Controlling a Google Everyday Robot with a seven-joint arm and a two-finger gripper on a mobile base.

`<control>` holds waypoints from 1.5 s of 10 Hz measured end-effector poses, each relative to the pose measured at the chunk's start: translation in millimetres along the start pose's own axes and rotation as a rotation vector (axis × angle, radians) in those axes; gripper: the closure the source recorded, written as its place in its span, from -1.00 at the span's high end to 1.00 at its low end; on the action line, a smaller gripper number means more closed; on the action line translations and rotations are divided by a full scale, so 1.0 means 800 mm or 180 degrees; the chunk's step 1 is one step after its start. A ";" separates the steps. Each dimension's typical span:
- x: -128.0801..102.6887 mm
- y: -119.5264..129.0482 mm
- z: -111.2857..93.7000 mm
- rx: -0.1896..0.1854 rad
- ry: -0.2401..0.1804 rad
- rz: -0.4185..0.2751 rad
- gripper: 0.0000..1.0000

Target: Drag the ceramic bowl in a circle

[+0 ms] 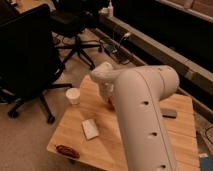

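The ceramic bowl shows only as a small reddish sliver on the wooden table; my arm hides the rest. My white arm fills the middle of the view and bends down over the table's far left part. The gripper is at the end of the wrist, right at the bowl, mostly hidden by the arm.
A small white cup stands at the table's left edge, left of the bowl. A white flat block lies in front. A dark red oval object lies at the near left corner. A dark grey object lies right. Office chairs stand beyond.
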State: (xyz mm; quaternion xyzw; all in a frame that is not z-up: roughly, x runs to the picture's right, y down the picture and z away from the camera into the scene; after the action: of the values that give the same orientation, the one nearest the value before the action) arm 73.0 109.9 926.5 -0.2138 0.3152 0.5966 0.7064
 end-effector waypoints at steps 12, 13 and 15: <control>0.178 0.068 -0.034 -0.0142 0.0363 -0.0300 -1.00; 0.176 0.104 -0.049 -0.0249 0.0287 -0.0453 -1.00; 0.164 0.151 -0.071 -0.0385 0.0153 -0.0679 -1.00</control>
State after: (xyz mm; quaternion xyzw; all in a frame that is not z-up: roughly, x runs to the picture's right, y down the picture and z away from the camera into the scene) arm -44.1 187.9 803.3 -0.3025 0.2709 0.5307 0.7439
